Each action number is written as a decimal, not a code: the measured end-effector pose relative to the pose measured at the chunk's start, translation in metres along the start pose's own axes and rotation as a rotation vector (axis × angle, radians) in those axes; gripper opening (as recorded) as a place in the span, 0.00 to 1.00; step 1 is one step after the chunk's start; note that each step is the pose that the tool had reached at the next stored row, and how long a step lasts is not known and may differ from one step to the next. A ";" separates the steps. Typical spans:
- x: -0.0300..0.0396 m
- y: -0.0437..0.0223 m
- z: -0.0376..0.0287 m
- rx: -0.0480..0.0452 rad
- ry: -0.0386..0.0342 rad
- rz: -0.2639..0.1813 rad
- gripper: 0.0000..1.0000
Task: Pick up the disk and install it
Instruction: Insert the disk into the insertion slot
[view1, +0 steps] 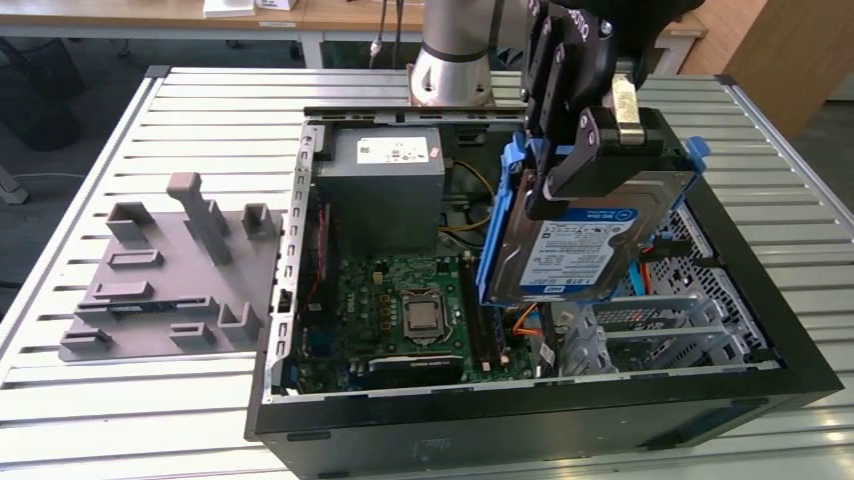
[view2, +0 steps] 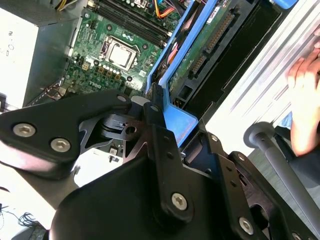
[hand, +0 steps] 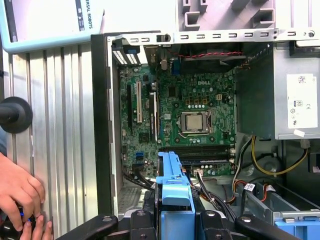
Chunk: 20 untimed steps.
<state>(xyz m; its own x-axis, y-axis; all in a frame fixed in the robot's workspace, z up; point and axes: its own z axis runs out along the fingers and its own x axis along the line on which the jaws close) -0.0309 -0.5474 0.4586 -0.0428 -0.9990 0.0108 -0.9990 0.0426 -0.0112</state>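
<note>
The gripper (view1: 594, 165) was clamped on the upper end of the disk (view1: 587, 245), one finger on each of its flat faces. The disk hung tilted above the case (view1: 534, 425), clear of its rim, label facing sideways, with its lower end over the inside of the case between the board (view1: 400, 300) and the bay (view1: 667, 325).

The step in hand looked like bringing the disk to its seat, so the task was about halfway. Doing it well would likely have meant squaring the disk to the bay before lowering it, since a tilted drive could jam on its rails. The grip sat at one end only, so a slow, even descent would have guarded against the disk swinging in the jaws. Loose cables (view1: 523, 318) lay inside the case under the disk's lower end and could snag. A hand (hand: 20, 192) rested on the table just outside the case.
</note>
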 end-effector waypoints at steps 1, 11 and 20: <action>0.0000 -0.0003 0.0000 0.0000 0.0000 0.000 0.36; -0.0006 -0.0138 0.0002 0.0000 -0.0001 0.000 0.36; -0.0007 -0.0168 0.0002 0.0000 0.0000 0.000 0.36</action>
<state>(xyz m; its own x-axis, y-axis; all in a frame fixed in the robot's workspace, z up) -0.0140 -0.5474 0.4586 -0.0428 -0.9990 0.0107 -0.9990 0.0427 -0.0112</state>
